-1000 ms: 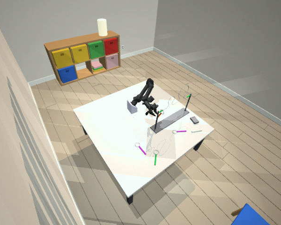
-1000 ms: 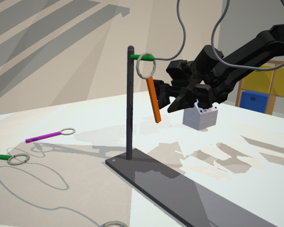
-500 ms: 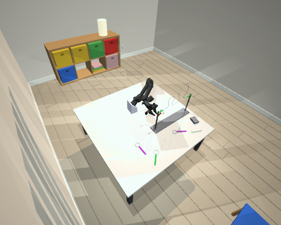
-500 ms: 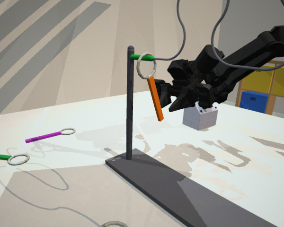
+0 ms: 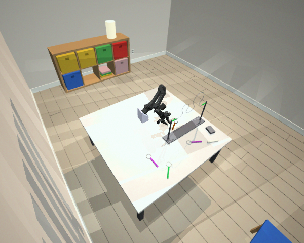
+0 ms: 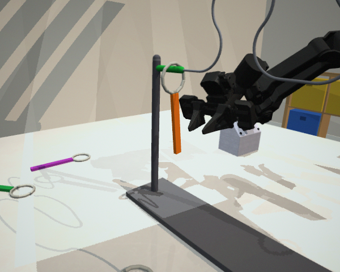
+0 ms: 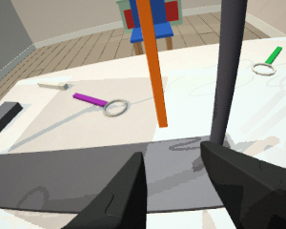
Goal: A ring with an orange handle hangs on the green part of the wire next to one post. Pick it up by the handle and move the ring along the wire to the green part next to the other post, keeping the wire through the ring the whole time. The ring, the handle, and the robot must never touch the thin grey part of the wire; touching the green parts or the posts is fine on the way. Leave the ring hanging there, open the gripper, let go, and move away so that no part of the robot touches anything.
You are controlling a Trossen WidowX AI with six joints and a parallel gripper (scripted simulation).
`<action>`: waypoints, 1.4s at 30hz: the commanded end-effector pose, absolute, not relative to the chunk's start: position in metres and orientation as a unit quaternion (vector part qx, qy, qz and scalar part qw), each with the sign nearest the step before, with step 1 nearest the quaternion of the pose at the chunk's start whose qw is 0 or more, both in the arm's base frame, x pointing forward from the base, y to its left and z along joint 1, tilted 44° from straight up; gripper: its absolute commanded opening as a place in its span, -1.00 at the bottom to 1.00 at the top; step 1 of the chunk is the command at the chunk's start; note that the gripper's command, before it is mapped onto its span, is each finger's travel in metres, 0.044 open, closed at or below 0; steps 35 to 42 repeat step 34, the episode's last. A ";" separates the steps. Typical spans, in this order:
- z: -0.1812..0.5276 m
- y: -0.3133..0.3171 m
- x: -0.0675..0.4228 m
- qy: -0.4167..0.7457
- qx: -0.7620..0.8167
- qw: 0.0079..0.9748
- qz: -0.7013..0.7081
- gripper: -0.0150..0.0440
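Observation:
The ring (image 6: 162, 81) hangs around the green part (image 6: 173, 69) (image 5: 174, 120) of the wire next to the near post (image 6: 155, 126) (image 5: 169, 131) (image 7: 229, 72). Its orange handle (image 5: 173, 126) (image 6: 175, 123) (image 7: 154, 76) hangs down almost upright beside that post. My gripper (image 5: 162, 123) (image 6: 196, 131) (image 7: 172, 154) is open and empty, with its fingertips apart from the handle on the arm's side. The thin grey wire (image 6: 220, 38) bends up from the green part. The other green part (image 5: 203, 104) is at the far post (image 5: 203, 112).
The posts stand on a dark base (image 5: 185, 129) (image 6: 199, 217) (image 7: 105, 183). Two purple-handled rings (image 5: 153, 162) (image 5: 196, 142), a green-handled ring (image 5: 168, 172), a dark block (image 5: 210, 129) and a pale stick (image 5: 213, 142) lie on the table. Grey wire loops rise between the posts, near the arm.

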State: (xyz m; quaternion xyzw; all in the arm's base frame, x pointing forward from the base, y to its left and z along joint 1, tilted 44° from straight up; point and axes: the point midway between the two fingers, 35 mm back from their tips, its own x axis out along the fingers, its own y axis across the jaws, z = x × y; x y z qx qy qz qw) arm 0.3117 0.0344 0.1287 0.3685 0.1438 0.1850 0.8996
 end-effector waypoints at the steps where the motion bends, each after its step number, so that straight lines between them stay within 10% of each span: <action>1: 0.129 0.034 0.311 0.144 0.368 0.900 0.185 0.14; 11: 0.134 0.013 0.267 0.145 0.369 0.900 0.185 1.00; 42: 0.134 0.013 0.267 0.145 0.369 0.900 0.185 1.00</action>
